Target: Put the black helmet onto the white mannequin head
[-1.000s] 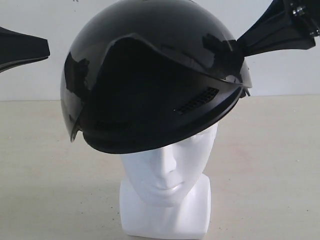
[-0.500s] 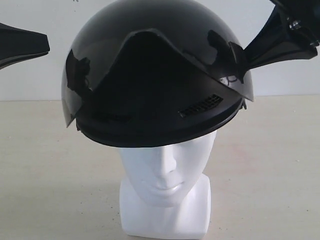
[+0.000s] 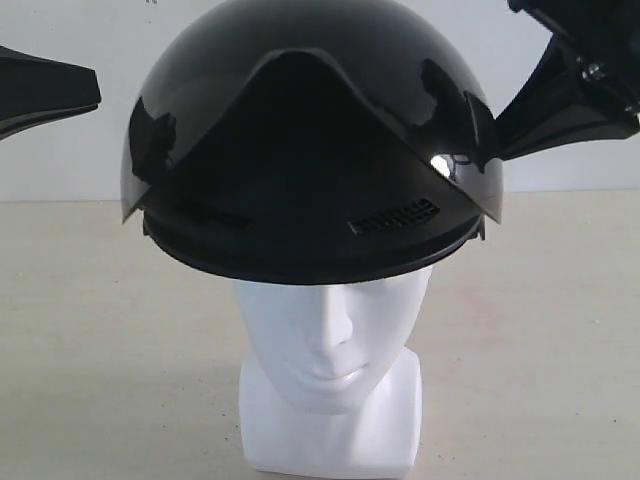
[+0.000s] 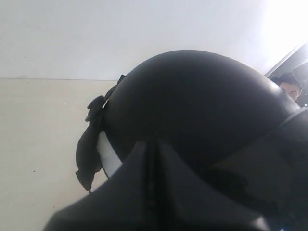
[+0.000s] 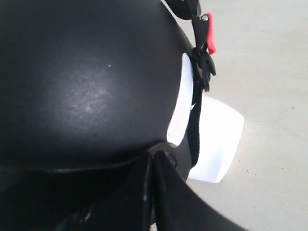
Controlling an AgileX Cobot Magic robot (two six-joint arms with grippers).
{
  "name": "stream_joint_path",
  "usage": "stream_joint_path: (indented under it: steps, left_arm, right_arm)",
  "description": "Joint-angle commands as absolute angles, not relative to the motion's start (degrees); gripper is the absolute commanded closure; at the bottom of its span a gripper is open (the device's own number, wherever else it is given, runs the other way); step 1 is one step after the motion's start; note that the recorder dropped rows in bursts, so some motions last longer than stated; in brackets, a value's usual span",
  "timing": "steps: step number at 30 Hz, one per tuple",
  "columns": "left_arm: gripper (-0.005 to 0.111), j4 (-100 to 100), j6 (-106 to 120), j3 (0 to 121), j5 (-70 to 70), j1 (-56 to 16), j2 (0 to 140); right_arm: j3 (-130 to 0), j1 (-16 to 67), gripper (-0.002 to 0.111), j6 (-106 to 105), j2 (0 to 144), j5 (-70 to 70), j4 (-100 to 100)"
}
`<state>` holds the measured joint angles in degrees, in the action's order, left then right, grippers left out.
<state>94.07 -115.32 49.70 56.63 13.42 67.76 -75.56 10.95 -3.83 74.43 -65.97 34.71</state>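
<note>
Exterior view: my left gripper (image 3: pixel 95 95), pressed shut, hangs clear as the glossy round black helmet (image 3: pixel 300 130) sits level on the smooth white plastic mannequin head (image 3: pixel 330 340). My right gripper (image 3: pixel 487 137), fingers together, touches its side, likely steadying it; I cannot confirm a pinch.

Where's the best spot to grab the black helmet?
I'd pinch the black helmet at its thin side rim, coming in from the side. Its dome is round, smooth and too wide to pinch, and the rim overhangs the white mannequin head.
</note>
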Motion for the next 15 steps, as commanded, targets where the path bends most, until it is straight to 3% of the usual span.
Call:
stream_joint_path:
  steps: [1,15]
  left_arm:
    - [0.102,93.4,-114.8,50.0,57.3,13.5,67.8]
    - [0.102,91.8,-114.4,52.4,64.2,10.8,67.7]
  right_arm:
    - [-72.6,11.3,0.109,-4.1,74.6,-65.3,33.5]
    - [-72.7,11.3,0.109,-4.7,70.2,-56.8,32.5]
